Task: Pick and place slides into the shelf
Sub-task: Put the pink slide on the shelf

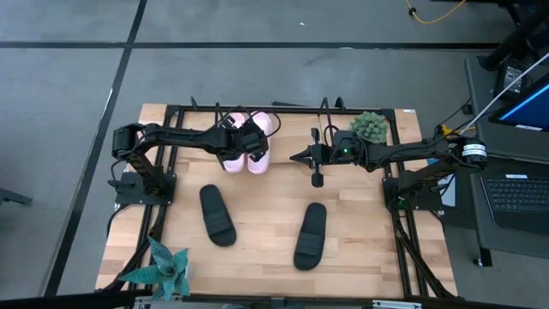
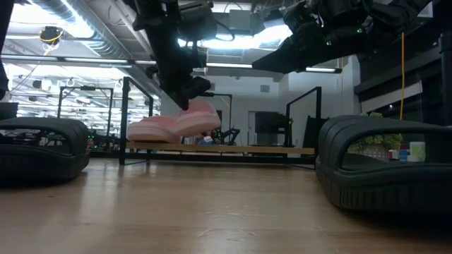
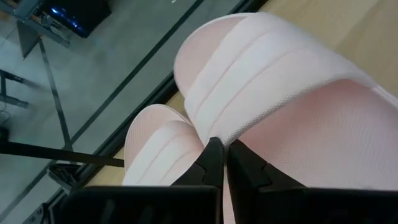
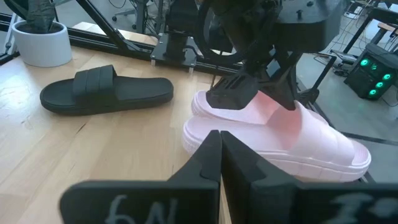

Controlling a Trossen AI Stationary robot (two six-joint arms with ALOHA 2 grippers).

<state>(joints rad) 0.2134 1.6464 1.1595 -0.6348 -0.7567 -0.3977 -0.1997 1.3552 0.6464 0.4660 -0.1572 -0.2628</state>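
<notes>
The left gripper [image 1: 250, 140] is closed, empty, at one pink slide [image 3: 292, 99], beside its pair [image 3: 155, 149] on the shelf [image 2: 219, 149]. Two black slides [image 1: 217, 215] lie in front of it on the wooden table [image 1: 360, 223]; grey floor [image 1: 69, 77] surrounds. The right gripper [image 1: 298, 157] hovers nearby, closed, empty.

Two pale pink slides [image 1: 248, 146] lie side by side, touching, on the shelf [image 1: 283, 109] at the table's far edge, toes pointing away. Two black slides remain on the tabletop, well apart: one [image 1: 217, 215] left of centre, one [image 1: 310, 233] right of centre, both soles down.
</notes>
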